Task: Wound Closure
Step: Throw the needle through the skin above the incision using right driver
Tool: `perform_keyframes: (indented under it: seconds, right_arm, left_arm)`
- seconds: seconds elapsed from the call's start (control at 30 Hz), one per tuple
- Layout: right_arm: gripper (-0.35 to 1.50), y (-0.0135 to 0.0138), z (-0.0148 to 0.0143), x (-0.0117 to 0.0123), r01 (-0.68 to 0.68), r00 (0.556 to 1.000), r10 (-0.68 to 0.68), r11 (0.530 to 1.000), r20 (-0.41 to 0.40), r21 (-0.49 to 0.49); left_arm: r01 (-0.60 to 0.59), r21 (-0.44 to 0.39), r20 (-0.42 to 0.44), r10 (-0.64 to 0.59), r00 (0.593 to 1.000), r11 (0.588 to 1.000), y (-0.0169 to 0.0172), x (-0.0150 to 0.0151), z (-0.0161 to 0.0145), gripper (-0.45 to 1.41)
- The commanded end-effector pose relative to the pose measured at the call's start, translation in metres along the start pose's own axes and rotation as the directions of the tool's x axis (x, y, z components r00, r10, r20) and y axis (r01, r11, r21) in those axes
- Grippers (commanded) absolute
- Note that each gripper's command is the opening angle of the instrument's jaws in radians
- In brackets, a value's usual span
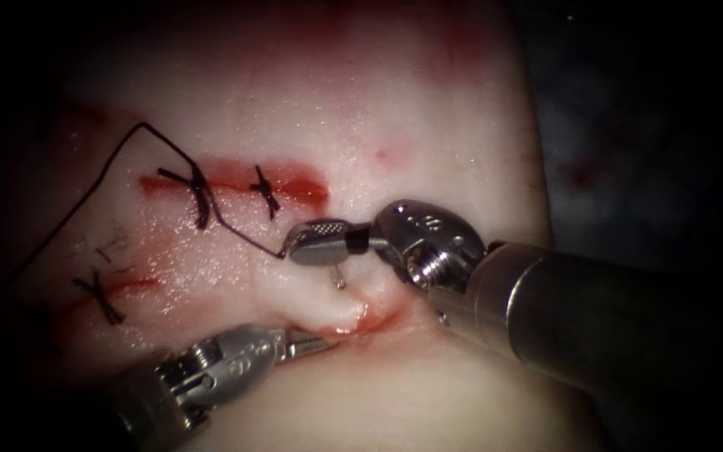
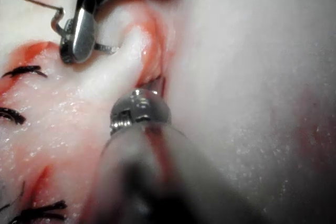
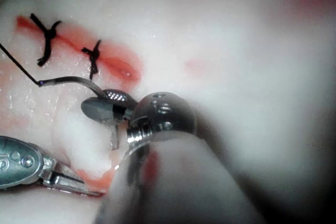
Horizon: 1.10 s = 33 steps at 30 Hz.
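Three stitches (image 1: 201,194) already tied, the lower cut (image 1: 370,322) lying open — right tool (image 1: 315,243) fingers pinching the needle (image 1: 340,276) around its middle, tip entering the tissue (image 1: 320,297) flap; left tool (image 1: 315,341) fingers pressing together on the tissue edge.

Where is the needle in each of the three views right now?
Endoscope view: needle held in the right tool, its end pointing down at the raised tissue edge.
Left wrist view: needle beside that tool.
Right wrist view: needle crossing its jaws.
Shared landmark: the thread joining the needle.

A dark cloth-like surface (image 1: 629,125) lies in shadow at right.
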<state>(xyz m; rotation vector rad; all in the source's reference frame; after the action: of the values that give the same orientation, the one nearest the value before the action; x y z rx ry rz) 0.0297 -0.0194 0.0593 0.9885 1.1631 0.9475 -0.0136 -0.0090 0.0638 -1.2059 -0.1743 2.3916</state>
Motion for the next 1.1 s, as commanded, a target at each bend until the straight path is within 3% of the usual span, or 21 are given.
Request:
perform_keyframes:
  seconds: [0.03, 0.33, 0.63, 0.9, 1.1]
  right_arm:
    - [-0.35, 0.0005, 0.0006, -0.0001, 0.001, 1.0, -0.001, 1.0, 0.001, 0.002]
    - [-0.35, 0.0009, 0.0, 0.0002, -0.02, 1.0, 0.019, 0.999, -0.021, -0.028]
    - [-0.35, 0.0012, -0.0006, -0.0019, -0.158, 0.987, 0.157, 0.987, -0.027, -0.035]
    - [-0.35, 0.0013, -0.0003, -0.004, -0.297, 0.951, 0.301, 0.953, -0.074, 0.063]
    - [-0.35, 0.001, -0.0003, -0.0045, -0.401, 0.91, 0.411, 0.906, -0.057, 0.132]
  left_arm:
    - [0.0, -0.001, -0.001, 0.0, 1.0, 1.0, -0.0001, -0.0002, 0.0008, -0.37]
    - [-0.001, -0.001, -0.001, 0.001, 1.0, 1.0, 0.0, -0.0002, 0.0007, -0.37]
    - [-0.001, -0.002, 0.0, 0.001, 1.0, 1.0, -0.0002, -0.0002, 0.0004, -0.37]
    - [0.0, -0.003, 0.0, 0.0, 1.0, 1.0, -0.0003, -0.0002, 0.0004, -0.38]
    - [-0.001, 0.001, 0.003, 0.001, 1.0, 1.0, -0.0003, -0.0003, 0.0002, -0.38]
